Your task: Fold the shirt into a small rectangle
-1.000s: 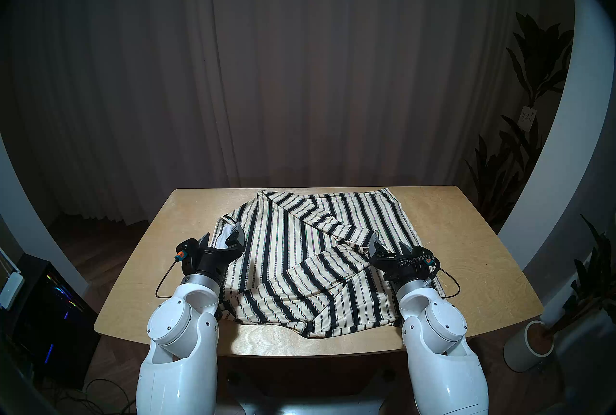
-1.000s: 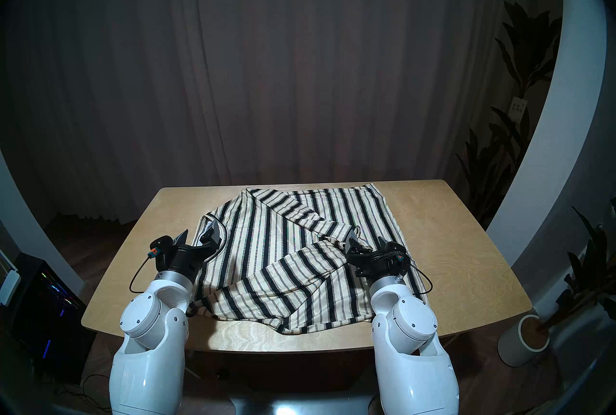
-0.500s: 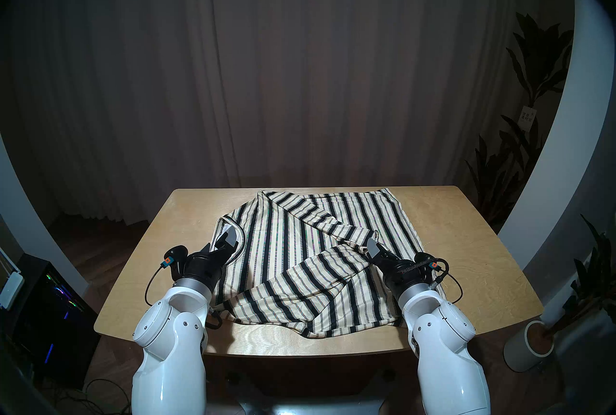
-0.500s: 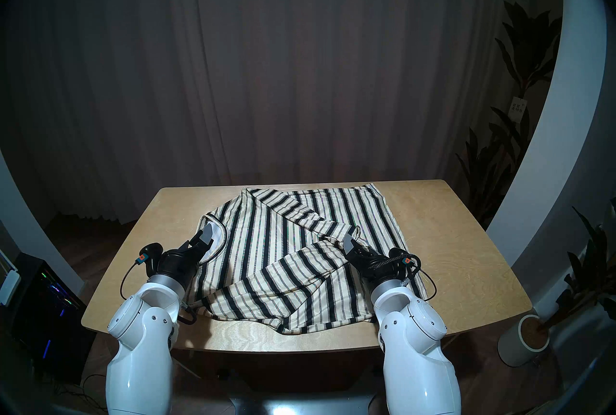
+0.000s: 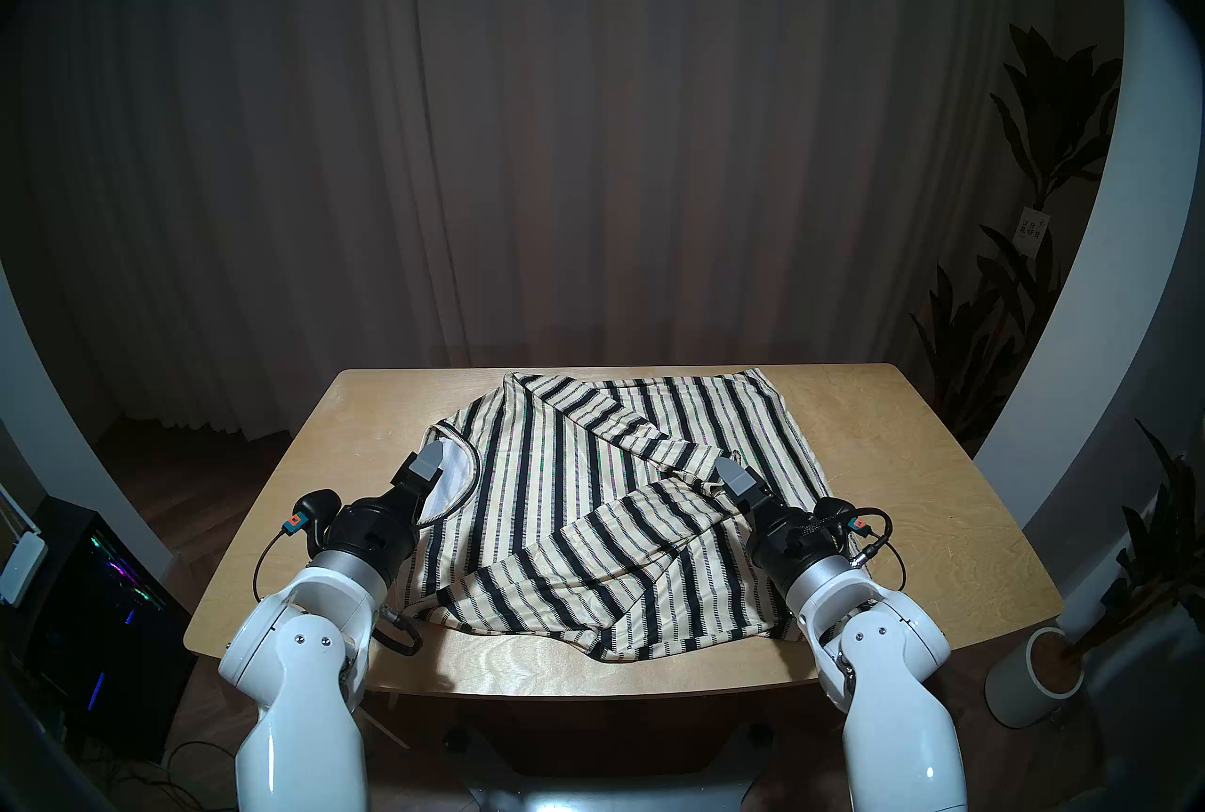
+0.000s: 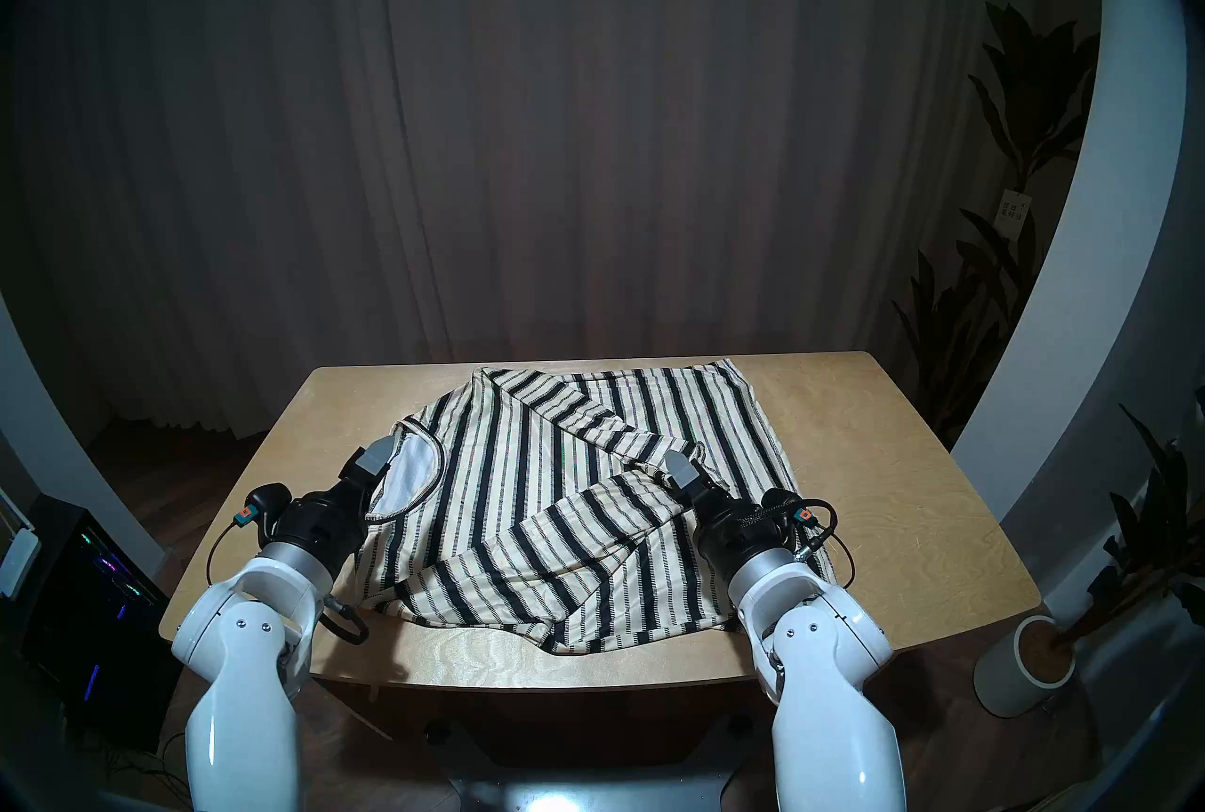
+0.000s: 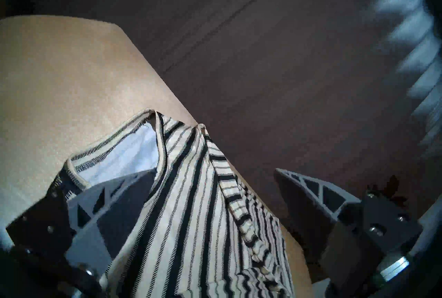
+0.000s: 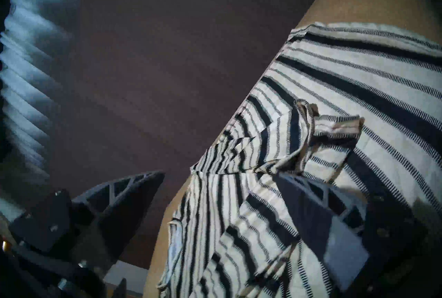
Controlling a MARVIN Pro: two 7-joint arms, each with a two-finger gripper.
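Observation:
The cream shirt (image 5: 554, 484) with black stripes lies spread on the wooden table (image 5: 913, 497), both sleeves folded across its front. Its round neckline (image 5: 460, 481) faces left and shows the pale inside. My left gripper (image 5: 427, 468) is at the neckline, open and turned on its side. In the left wrist view one finger (image 7: 107, 201) lies by the neck trim and the other finger (image 7: 311, 192) stands apart in the air. My right gripper (image 5: 735, 478) is open by the sleeve cuff (image 8: 334, 127). One of its fingers (image 8: 318, 213) is over the striped cloth. Neither holds anything.
The shirt's hem reaches close to the table's near edge (image 5: 587, 677). On the floor a white plant pot (image 5: 1037, 687) stands to the right and a dark computer tower (image 5: 98, 595) to the left. A curtain hangs behind the table.
Both wrists have rolled, so each gripper now stands on its side, and both elbows have swung outward. The grippers stayed open and the shirt has not moved.

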